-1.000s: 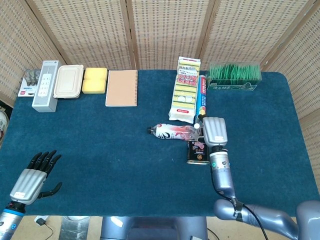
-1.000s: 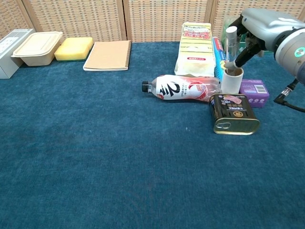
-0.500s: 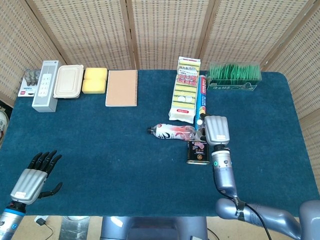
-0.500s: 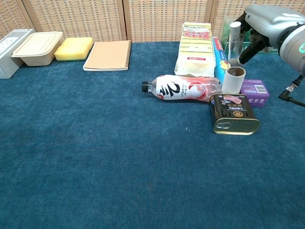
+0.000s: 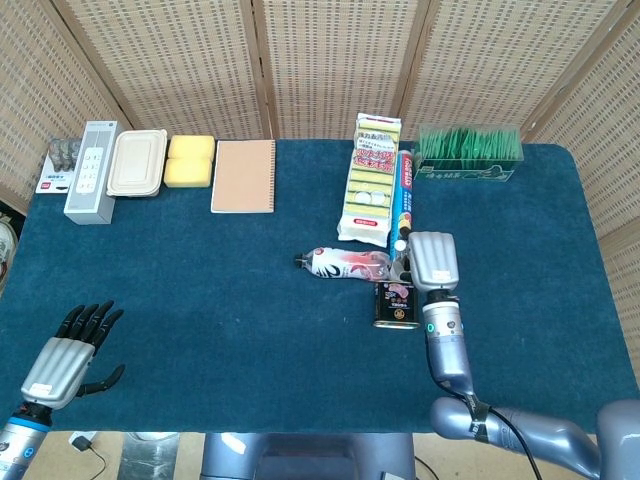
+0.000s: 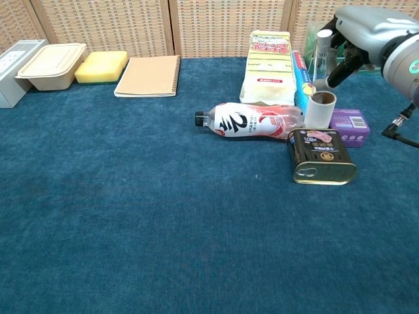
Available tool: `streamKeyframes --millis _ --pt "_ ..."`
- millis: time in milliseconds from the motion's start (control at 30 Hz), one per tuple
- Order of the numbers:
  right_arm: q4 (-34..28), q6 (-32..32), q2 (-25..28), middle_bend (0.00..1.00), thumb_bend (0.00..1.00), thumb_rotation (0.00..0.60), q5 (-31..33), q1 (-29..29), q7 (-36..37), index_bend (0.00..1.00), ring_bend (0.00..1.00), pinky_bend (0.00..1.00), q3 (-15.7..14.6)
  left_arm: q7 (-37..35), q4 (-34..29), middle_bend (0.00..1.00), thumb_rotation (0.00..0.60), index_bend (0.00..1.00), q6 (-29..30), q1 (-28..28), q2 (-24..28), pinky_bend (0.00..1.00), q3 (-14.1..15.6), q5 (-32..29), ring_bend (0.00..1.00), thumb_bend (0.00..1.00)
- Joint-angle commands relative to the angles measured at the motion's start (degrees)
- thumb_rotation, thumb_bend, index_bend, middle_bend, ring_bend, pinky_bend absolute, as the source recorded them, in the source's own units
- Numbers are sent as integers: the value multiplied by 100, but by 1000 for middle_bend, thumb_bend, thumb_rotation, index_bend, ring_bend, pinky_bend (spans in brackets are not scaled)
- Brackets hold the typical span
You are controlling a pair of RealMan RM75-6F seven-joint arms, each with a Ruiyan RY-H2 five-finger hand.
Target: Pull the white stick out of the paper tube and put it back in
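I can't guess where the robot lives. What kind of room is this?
Probably a robot test room, not a home: woven screen panels wall off a blue-cloth table set with mixed goods like a notebook and a tin can.

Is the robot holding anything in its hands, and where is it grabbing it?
Yes. The right hand holds the white stick near its top end, lifted out above the paper tube. The left hand holds nothing, fingers apart.
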Motion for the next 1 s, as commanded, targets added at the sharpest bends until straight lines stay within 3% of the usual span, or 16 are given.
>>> streamKeyframes --millis 33,467,1000 --pt "9 14 -19 647 330 600 -16 7 -10 605 775 794 -12 -2 4 0 345 8 0 0 1 35 -2 -4 0 315" --pt "-61 68 -1 672 331 600 -86 31 -28 607 799 806 19 -16 1 0 339 8 2 -1 8 35 -3 -7 0 314" --pt "-814 181 455 701 331 600 127 46 -413 614 830 807 186 -13 -10 0 346 8 21 6 17 35 9 17 0 315"
